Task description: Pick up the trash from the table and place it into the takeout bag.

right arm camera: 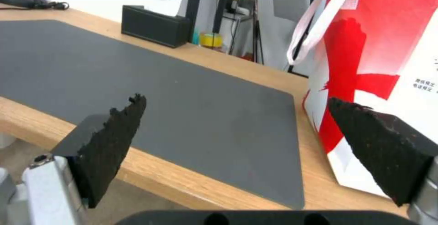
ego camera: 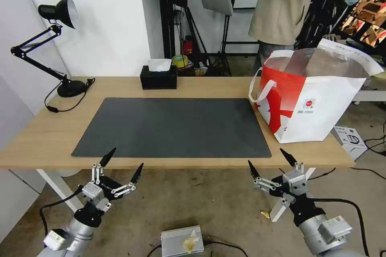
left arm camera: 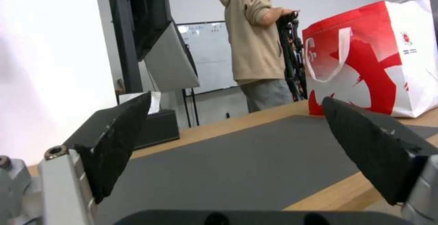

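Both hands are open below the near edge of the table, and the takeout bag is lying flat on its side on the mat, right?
Not quite. The takeout bag stands upright on the table, beside the mat, as the head view shows. Left hand and right hand are open.

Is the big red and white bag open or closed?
Open. The takeout bag stands upright on the table, its top gaping and silver lining showing.
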Motion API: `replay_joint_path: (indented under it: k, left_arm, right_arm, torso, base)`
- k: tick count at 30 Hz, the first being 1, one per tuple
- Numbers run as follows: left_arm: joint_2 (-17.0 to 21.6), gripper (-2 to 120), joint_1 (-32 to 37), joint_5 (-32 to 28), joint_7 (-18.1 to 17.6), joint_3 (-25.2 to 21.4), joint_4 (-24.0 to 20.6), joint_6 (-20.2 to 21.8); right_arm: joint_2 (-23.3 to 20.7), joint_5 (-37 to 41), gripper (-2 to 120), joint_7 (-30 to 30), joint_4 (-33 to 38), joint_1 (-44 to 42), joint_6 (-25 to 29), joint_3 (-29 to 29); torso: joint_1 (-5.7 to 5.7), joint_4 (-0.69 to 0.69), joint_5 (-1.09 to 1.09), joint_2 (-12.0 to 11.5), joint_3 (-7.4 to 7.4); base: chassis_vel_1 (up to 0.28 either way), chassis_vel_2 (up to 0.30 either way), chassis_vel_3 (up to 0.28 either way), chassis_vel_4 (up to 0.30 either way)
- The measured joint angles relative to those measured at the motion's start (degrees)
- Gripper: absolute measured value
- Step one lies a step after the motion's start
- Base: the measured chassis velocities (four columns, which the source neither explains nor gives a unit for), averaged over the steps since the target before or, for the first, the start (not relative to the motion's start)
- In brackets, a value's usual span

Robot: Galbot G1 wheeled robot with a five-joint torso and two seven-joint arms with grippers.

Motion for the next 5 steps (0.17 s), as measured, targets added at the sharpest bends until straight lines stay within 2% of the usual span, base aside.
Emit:
replay_joint_path:
  k: [5]
  left_arm:
    - [0.01, 100, 0.0, 0.0, 0.0, 0.0, 0.0, 0.0]
  right_arm:
    - [0.0, 0.0, 100, 0.0, 0.0, 0.0, 0.0, 0.0]
  torso:
    - [0.0, 0.0, 0.0, 0.0, 0.0]
  base:
    - [0.0, 0.0, 0.0, 0.0]
